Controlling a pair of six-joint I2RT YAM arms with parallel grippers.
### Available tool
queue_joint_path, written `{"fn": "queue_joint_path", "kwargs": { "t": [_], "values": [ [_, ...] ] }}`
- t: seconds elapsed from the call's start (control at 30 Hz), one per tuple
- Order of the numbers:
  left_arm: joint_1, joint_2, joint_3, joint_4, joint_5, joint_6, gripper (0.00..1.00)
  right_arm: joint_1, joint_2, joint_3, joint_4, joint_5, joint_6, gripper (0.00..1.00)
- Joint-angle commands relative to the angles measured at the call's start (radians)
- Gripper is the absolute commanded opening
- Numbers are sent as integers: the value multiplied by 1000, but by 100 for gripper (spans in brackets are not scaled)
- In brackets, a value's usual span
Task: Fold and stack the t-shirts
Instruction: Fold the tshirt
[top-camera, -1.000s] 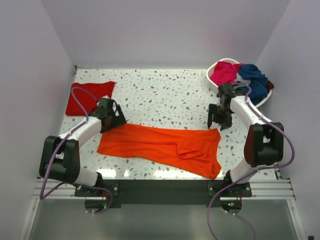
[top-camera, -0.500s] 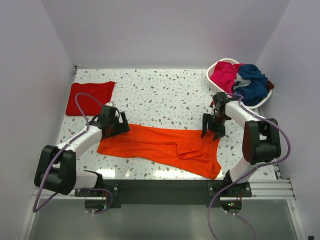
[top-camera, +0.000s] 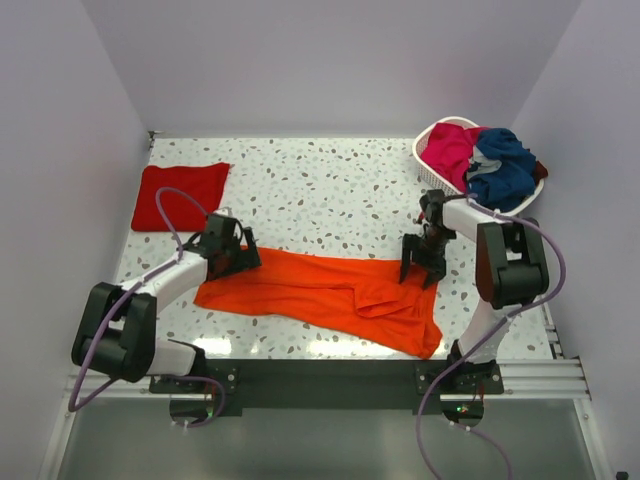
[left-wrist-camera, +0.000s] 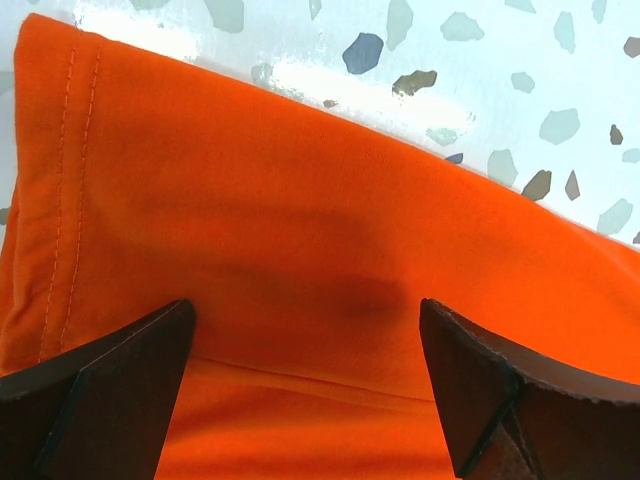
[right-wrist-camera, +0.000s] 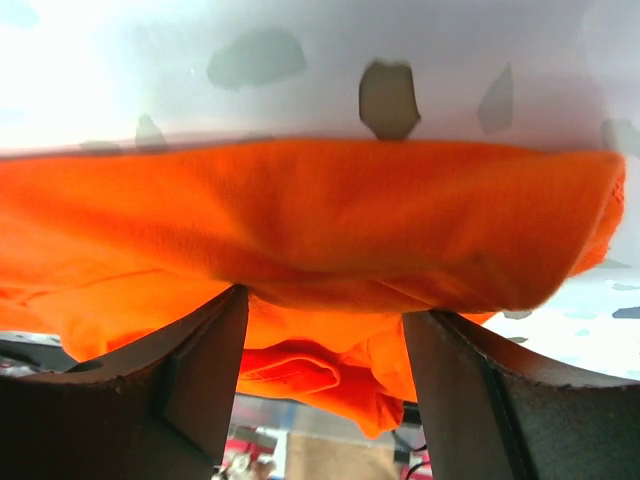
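Observation:
The bright orange t-shirt (top-camera: 330, 295) lies folded lengthwise across the front of the table. My left gripper (top-camera: 236, 261) is open, low over the shirt's far left edge; in the left wrist view (left-wrist-camera: 305, 310) the fingers straddle orange cloth (left-wrist-camera: 300, 220) near a stitched hem. My right gripper (top-camera: 420, 268) is open at the shirt's far right corner; in the right wrist view (right-wrist-camera: 325, 305) the cloth edge (right-wrist-camera: 320, 210) bulges between the spread fingers. The darker red t-shirt (top-camera: 178, 195) lies folded at the back left. The magenta t-shirt (top-camera: 450, 145) and the navy t-shirt (top-camera: 505, 165) are in the basket.
The white basket (top-camera: 428, 172) stands at the back right, just beyond my right arm. The speckled table (top-camera: 320, 195) has its front edge right below the orange shirt. Walls close in the left, right and back sides.
My right gripper has come down and toward the front onto the orange shirt's right corner. My left gripper has moved slightly toward the front over the shirt's left edge. The shirt has barely shifted.

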Motion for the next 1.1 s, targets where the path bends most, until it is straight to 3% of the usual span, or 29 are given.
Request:
{"fn": "queue_joint_path", "kwargs": {
  "t": [0.0, 0.23, 0.4, 0.53, 0.67, 0.8, 1.07],
  "values": [
    [-3, 35, -54, 17, 2, -27, 100, 2, 109, 78, 122, 10, 21, 67],
    [-14, 27, -82, 8, 71, -44, 100, 2, 360, 486, 23, 60, 24, 67],
    [-23, -62, -109, -53, 87, -114, 100, 5, 575, 828, -64, 65, 47, 67],
    [-43, -148, -143, -91, 137, -174, 100, 4, 683, 1009, -54, 8, 92, 67],
    [-74, -288, -152, -153, 154, -240, 100, 4, 715, 1093, 7, -75, 133, 67],
    [-75, -375, -68, -217, 105, -234, 100, 5, 652, 1085, 89, -133, 129, 70],
    [-77, -237, 52, -190, 95, -173, 100, 5, 451, 1013, 139, -214, 52, 76]
  ]
}}
